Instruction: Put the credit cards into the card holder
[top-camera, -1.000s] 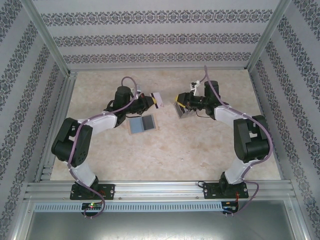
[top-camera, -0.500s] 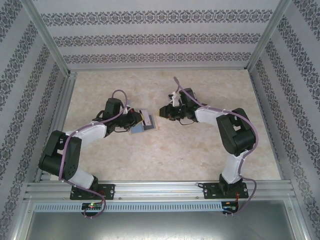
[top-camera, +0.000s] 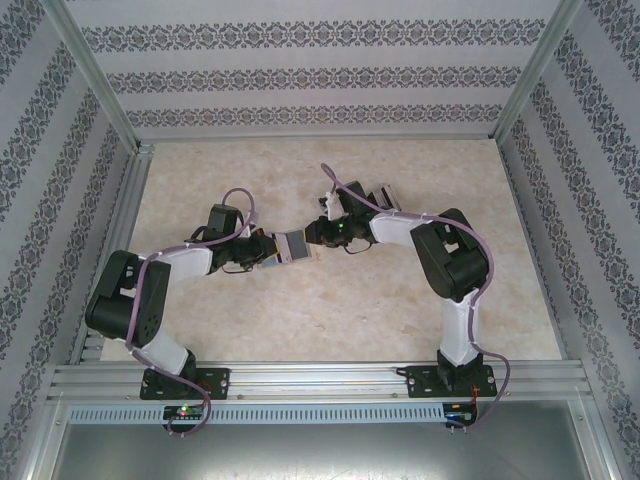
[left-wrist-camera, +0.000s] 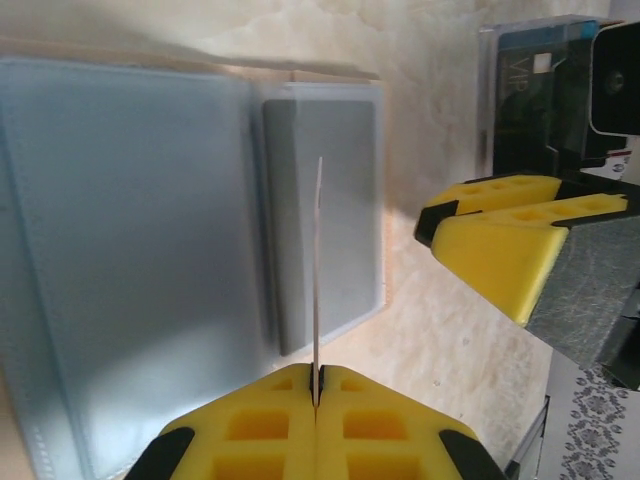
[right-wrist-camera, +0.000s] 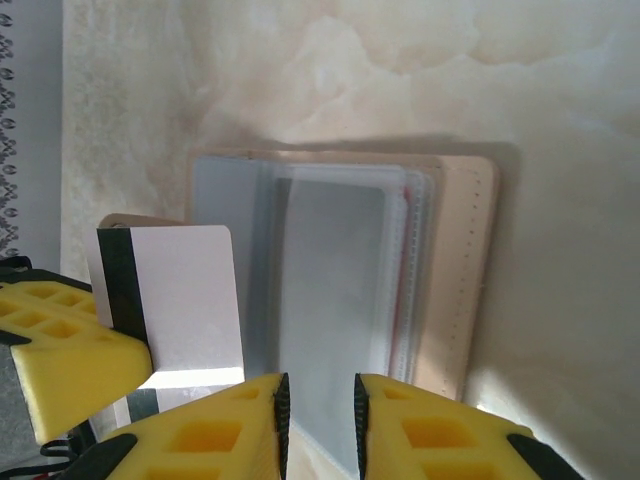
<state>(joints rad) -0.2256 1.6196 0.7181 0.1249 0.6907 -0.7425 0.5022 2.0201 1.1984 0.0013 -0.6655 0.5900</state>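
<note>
Two grippers met mid-frame in the top view: left gripper (top-camera: 268, 250) left of the holder (top-camera: 291, 245), right gripper (top-camera: 316, 237) right of it. The left wrist view showed the card (left-wrist-camera: 318, 260) edge-on, pinched tight by the left gripper over the open holder. The right wrist view showed the card's white, black-striped face at lower left, and the right jaws narrowly apart at the holder's bottom edge; any grip could not be told.

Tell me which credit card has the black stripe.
The white card pinched in the left gripper; the other card has a dark face with pale lettering.
</note>
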